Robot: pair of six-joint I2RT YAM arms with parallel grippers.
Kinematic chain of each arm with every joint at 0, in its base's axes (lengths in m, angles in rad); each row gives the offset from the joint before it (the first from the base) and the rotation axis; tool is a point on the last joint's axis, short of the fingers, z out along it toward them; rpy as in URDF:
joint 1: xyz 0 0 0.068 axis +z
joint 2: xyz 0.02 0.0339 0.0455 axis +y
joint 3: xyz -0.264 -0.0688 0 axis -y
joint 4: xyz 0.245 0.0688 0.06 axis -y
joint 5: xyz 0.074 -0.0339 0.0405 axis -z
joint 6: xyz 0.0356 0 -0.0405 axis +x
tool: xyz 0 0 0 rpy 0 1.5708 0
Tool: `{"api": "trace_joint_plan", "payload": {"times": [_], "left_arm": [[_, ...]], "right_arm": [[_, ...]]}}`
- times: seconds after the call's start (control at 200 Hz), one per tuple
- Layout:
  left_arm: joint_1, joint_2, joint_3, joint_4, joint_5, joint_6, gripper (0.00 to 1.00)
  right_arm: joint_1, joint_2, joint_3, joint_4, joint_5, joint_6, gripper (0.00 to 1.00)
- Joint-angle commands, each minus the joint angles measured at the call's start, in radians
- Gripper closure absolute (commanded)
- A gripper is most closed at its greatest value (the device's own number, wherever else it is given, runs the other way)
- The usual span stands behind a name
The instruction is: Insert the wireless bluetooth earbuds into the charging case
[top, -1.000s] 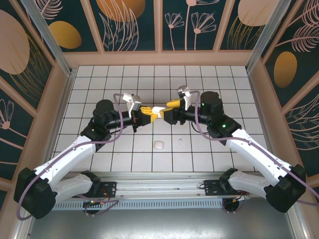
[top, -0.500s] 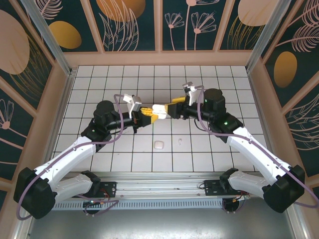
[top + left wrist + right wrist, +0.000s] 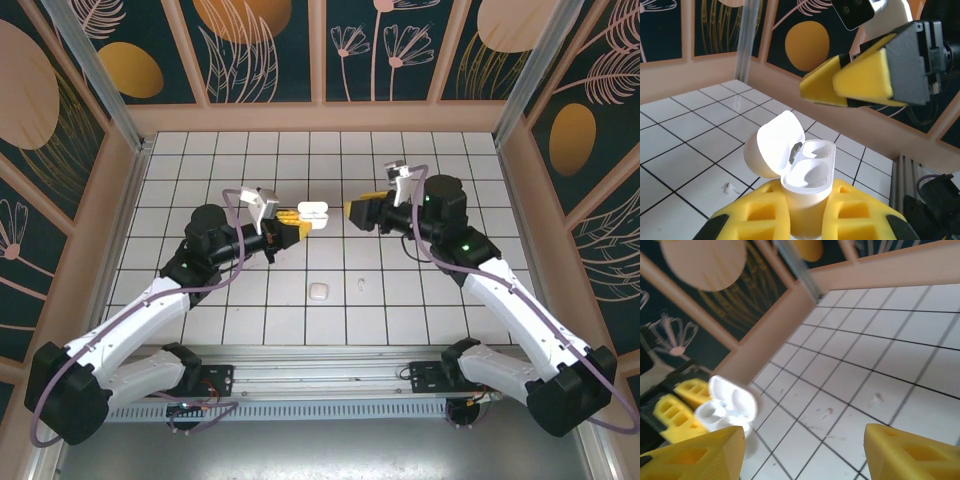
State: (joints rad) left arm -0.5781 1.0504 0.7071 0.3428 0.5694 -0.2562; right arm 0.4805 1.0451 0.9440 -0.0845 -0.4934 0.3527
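Observation:
The white charging case (image 3: 809, 172) stands upright with its lid (image 3: 774, 144) swung open and both wells bare; my left gripper (image 3: 807, 202) is shut on its lower body. From above, the case (image 3: 314, 212) hangs over the middle tiles at the left gripper (image 3: 298, 219). My right gripper (image 3: 358, 210) is open and holds nothing, a short gap to the right of the case. Its yellow fingers (image 3: 860, 75) loom above the case. Two tiny white earbuds (image 3: 826, 413) (image 3: 875, 400) lie on the tiles below the right gripper (image 3: 805, 455). One earbud (image 3: 360, 285) lies on the near tiles.
A second white case (image 3: 318, 292), closed, lies on the tiles near the front, left of the earbud. Another small white piece (image 3: 730, 188) rests on the floor left of the held case. Wooden walls (image 3: 320, 118) fence the tiled floor on three sides.
My right gripper has pulled back to the right, away from the case that it was touching. The case now shows its lid open, and my left gripper has shifted slightly farther from the arms' bases.

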Motion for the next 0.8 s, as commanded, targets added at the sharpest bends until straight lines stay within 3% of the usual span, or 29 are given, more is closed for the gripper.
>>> {"api": "trace_joint_plan", "payload": {"times": [0.0, 0.105, 0.355, 0.796], "left_arm": [[-0.003, -0.014, -0.026, -0.015, -0.056, 0.005, 1.0], [-0.003, -0.01, -0.049, -0.006, -0.049, -0.003, 1.0], [-0.003, 0.03, -0.113, 0.071, -0.015, -0.042, 1.0], [-0.003, 0.215, -0.065, 0.195, 0.052, -0.038, 1.0]], "right_arm": [[-0.083, 0.017, 0.021, -0.077, 0.014, 0.07, 0.36], [-0.131, 0.095, 0.04, -0.18, 0.038, 0.054, 0.36], [-0.134, 0.392, 0.157, -0.37, 0.187, -0.041, 0.4], [-0.153, 0.657, 0.336, -0.462, 0.192, -0.18, 0.41]]}}
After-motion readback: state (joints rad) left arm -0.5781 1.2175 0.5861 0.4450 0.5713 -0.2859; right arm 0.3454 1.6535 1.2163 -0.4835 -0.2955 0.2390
